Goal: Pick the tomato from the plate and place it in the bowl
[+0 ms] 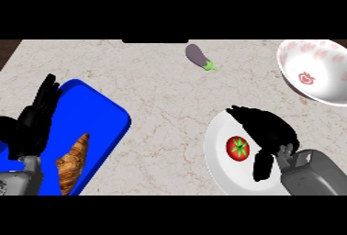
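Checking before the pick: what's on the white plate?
A tomato lies on the white plate. The right hand hovers open, covering part of the plate.

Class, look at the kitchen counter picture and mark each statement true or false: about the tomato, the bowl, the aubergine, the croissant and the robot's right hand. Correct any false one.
1. The tomato lies on the white plate. True.
2. The tomato is already in the bowl. False: the bowl holds no tomato; it stands apart at the counter's far right.
3. The aubergine lies on the bare counter, on no dish. True.
4. The croissant lies on the white plate. False: it lies on the blue tray.
5. The right hand is curled round the tomato. False: it is over the plate beside the tomato, which shows whole.
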